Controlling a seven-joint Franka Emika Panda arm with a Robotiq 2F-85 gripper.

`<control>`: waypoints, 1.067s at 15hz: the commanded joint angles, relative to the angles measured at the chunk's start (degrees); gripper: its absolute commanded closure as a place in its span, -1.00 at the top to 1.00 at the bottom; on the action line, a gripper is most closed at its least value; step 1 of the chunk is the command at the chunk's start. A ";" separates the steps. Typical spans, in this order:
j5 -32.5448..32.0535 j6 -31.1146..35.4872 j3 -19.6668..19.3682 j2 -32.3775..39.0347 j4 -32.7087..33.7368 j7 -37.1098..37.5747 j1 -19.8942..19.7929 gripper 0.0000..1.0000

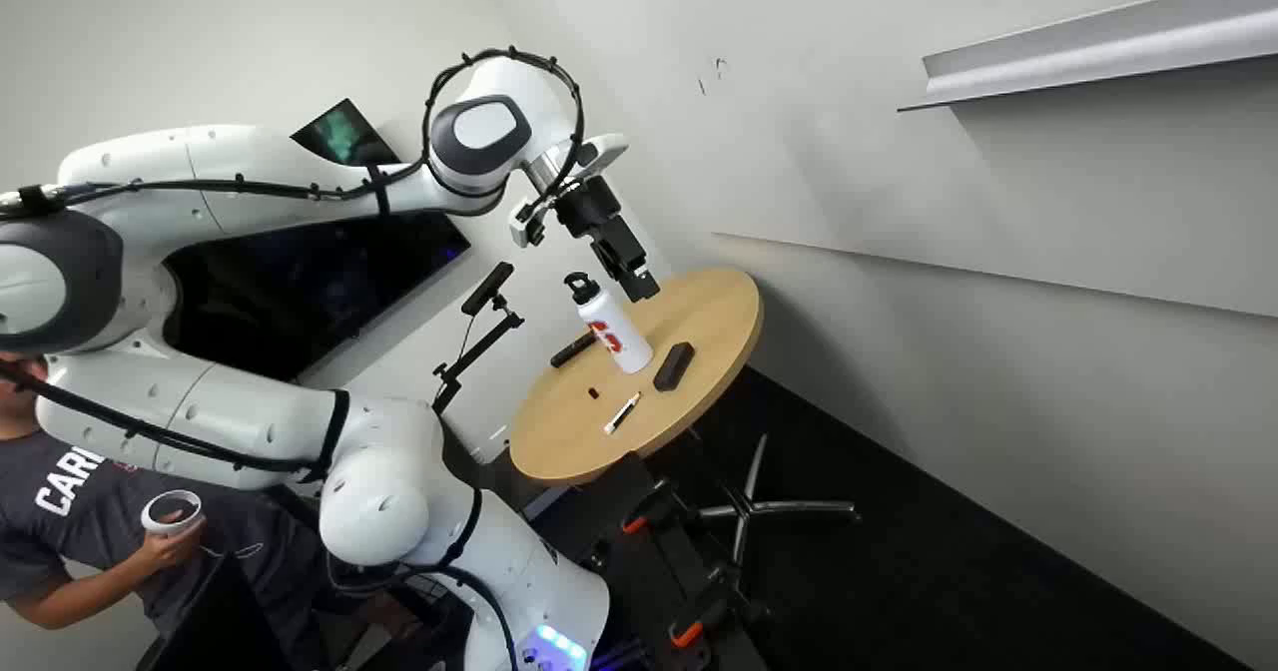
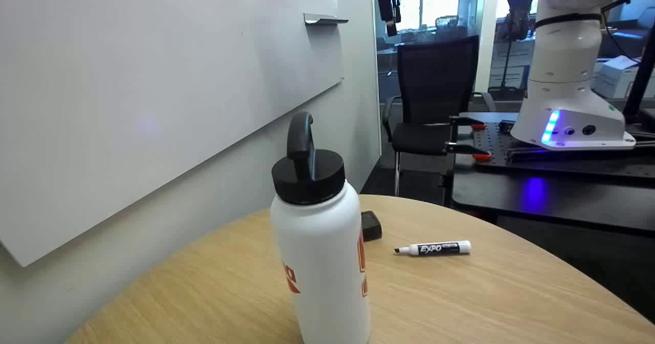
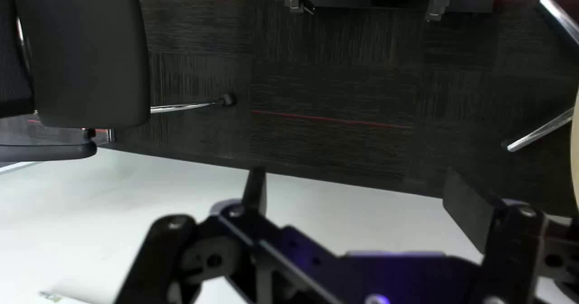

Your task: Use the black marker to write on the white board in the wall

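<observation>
Aloft, the black jointed claw (image 3: 357,194) hangs spread, pinching nothing! The slim black-labelled white marker (image 2: 434,248) lies near the robot-side edge of the round wooden table (image 2: 511,293), uncapped, presumably for the big white wall board (image 2: 153,78). In an exterior view the black-lidded white bottle (image 2: 325,254) part-hides the dark block eraser (image 2: 372,226); the wrist view misses the marker.

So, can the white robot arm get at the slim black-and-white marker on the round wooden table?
Likely yes: nothing covers the marker, and the black gripper is open, though off to one side of the table; the tall, black-lidded white bottle nearby may need avoiding.
</observation>
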 commanded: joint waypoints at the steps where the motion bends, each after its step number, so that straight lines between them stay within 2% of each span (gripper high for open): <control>1: -0.59 -0.20 -1.30 0.18 0.10 0.56 1.46 1.00; 10: -0.59 -0.20 -1.30 0.18 0.10 0.56 1.46 1.00; 13: 2.06 1.89 0.33 -1.05 -2.43 0.75 5.07 1.00; 16: 9.01 5.20 1.44 -2.59 -5.53 -1.52 11.67 1.00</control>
